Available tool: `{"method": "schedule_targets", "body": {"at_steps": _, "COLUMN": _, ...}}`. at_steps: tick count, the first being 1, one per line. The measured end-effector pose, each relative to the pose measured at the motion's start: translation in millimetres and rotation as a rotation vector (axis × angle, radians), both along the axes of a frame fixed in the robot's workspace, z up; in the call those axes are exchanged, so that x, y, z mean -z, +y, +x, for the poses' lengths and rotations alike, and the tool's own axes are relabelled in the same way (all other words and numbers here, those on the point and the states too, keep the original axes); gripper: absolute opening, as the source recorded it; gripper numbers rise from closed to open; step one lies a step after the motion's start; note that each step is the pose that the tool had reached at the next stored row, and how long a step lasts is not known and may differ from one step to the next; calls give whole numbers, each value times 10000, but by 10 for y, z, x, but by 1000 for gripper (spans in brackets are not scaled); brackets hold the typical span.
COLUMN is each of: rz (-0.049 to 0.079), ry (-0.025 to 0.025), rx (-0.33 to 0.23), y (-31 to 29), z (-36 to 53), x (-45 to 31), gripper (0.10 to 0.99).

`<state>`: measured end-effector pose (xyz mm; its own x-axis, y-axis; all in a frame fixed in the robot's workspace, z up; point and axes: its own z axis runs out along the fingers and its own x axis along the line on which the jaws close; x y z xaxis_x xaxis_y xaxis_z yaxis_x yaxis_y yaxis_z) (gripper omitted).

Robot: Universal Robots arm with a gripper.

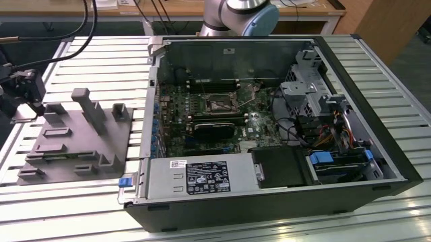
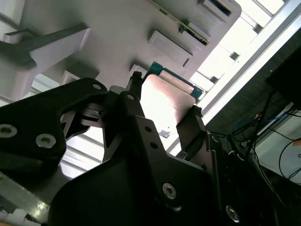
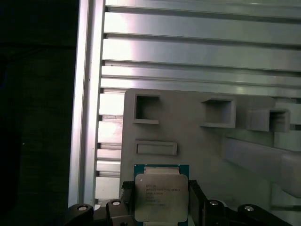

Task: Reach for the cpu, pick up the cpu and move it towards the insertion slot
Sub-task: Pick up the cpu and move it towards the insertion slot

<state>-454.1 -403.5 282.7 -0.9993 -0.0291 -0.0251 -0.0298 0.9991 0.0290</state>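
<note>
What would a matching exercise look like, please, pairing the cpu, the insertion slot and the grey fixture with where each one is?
Things:
1. silvery square cpu
2. shiny metal-framed square insertion slot
3. grey plastic fixture plate

Places:
A. on the green motherboard inside the open black computer case
B. on the slatted metal table, at the exterior view's left of the case
C. clamped in the black gripper

Pairs: 1-C, 2-A, 3-B.
</note>
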Motion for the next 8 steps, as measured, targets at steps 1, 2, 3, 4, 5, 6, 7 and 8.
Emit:
{"method": "schedule_targets", "body": {"at_steps": 1, "rz": 0, "ry": -6, "rx": 0, "y": 0, "z": 0, "x": -22, "gripper": 545}}
{"method": "schedule_targets", "body": {"at_steps": 2, "rz": 0, "ry": -10, "rx": 0, "y": 0, "z": 0, "x": -42, "gripper": 545}}
{"method": "schedule_targets", "body": {"at_steps": 3, "rz": 0, "ry": -15, "rx": 0, "y": 0, "z": 0, "x": -61, "gripper": 545}}
{"method": "schedule_targets", "body": {"at_steps": 4, "rz": 1, "ry": -20, "rx": 0, "y": 0, "z": 0, "x": -80, "gripper": 545}}
{"method": "schedule_targets", "body": {"at_steps": 5, "rz": 1, "ry": -24, "rx": 0, "y": 0, "z": 0, "x": -99, "gripper": 545}}
{"method": "schedule_targets", "body": {"at_steps": 6, "rz": 1, "ry": -29, "rx": 0, "y": 0, "z": 0, "x": -122, "gripper": 545}}
{"method": "schedule_targets", "body": {"at_steps": 7, "rz": 0, "ry": -33, "rx": 0, "y": 0, "z": 0, "x": -141, "gripper": 545}}
{"method": "schedule_targets", "body": {"at_steps": 8, "rz": 0, "ry": -37, "rx": 0, "y": 0, "z": 0, "x": -161, "gripper": 545}}
